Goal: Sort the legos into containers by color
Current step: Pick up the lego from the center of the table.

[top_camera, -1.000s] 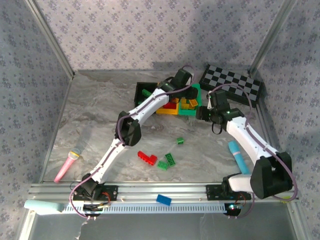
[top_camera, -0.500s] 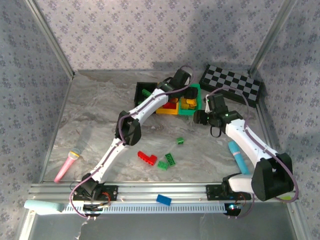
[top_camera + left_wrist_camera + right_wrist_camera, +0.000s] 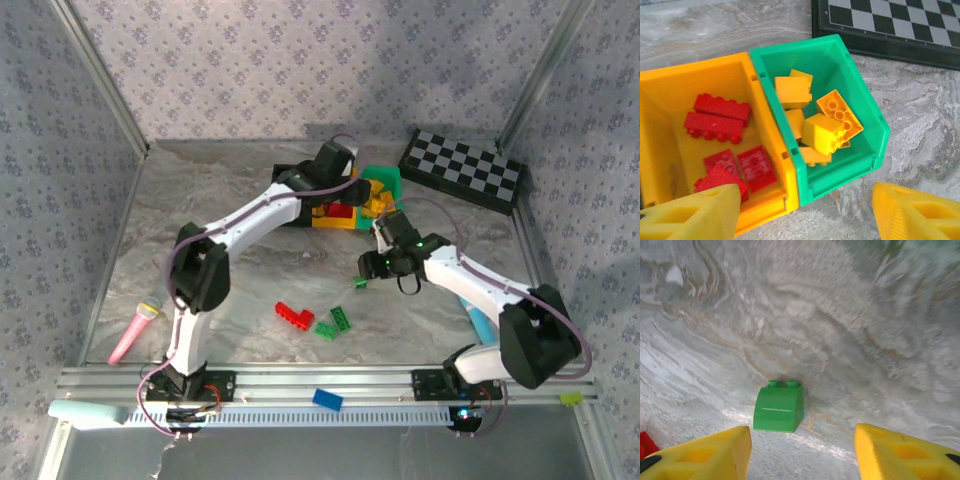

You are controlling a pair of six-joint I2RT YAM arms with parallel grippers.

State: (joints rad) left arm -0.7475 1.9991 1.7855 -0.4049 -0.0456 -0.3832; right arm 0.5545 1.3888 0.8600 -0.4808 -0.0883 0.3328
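Veined marble table [image 3: 840, 315], checkered board [image 3: 890, 25] far right, left gripper [image 3: 805, 215] spread empty, right gripper [image 3: 802, 450] likewise over studded green brick [image 3: 778, 409]

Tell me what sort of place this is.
Probably a staged robot test cell rather than a home: a marble-look tabletop, patterned wall panels, and bare aluminium framing around it.

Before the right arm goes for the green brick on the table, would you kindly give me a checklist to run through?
1. Right pincer open and empty: ok.
2. Green brick stands alone, roughly centred before it: ok.
3. Left pincer open, empty, above the bins: ok.
4. Yellow bin holds only red bricks, green bin only yellow bricks: ok.
5. Loose red brick lies apart from the green brick: ok.
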